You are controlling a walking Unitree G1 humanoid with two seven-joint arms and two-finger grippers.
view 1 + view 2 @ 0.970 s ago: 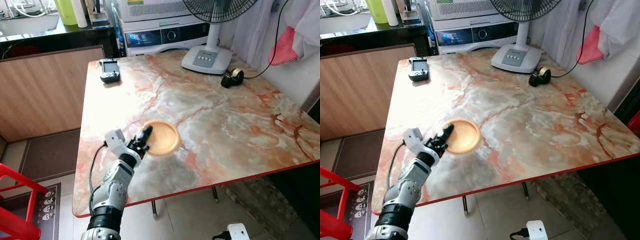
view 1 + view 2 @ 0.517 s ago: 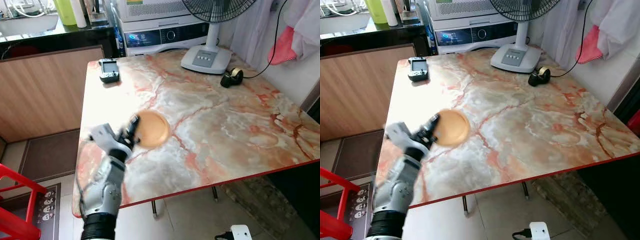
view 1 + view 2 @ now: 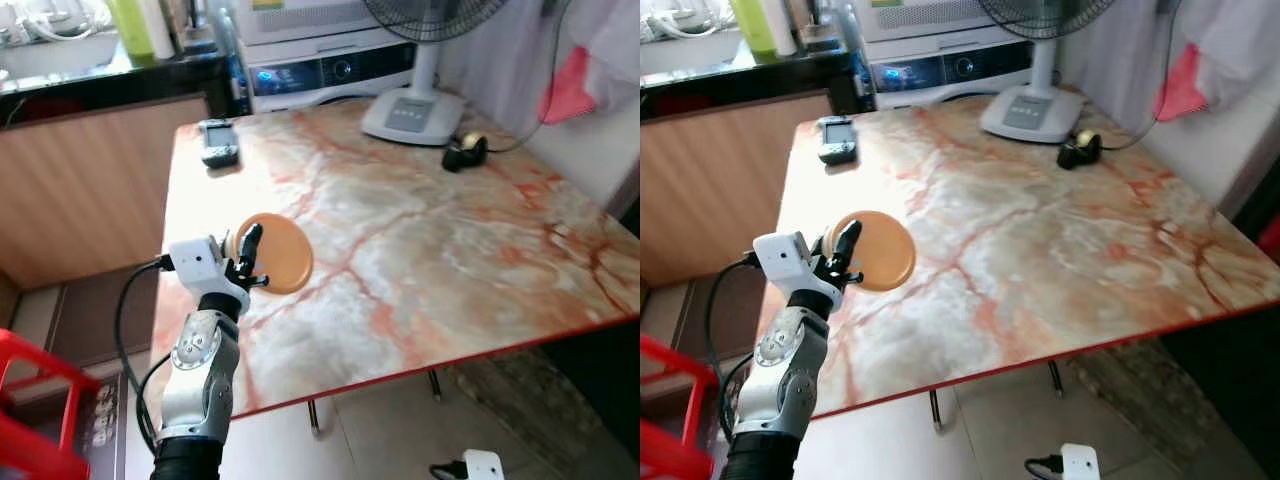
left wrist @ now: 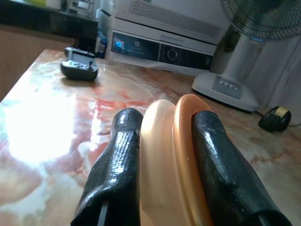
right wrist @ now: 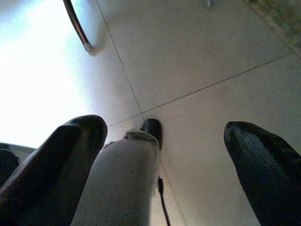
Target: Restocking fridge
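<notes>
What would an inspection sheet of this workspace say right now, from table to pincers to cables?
Surface: marble-pattern table with a red edge, mostly bare.
Job's things: shallow round container with an orange lid, lifted off the table and tilted on edge.
Clutter: handheld device, fan base, tape dispenser.
Pincers: left pincer clamped on the container's rim; right pincer open, hanging over the tiled floor.
Cables: black cable looping from the left wrist; a dark cord by the tape dispenser.
Surroundings: white appliance behind the table, red rack on the floor.
</notes>
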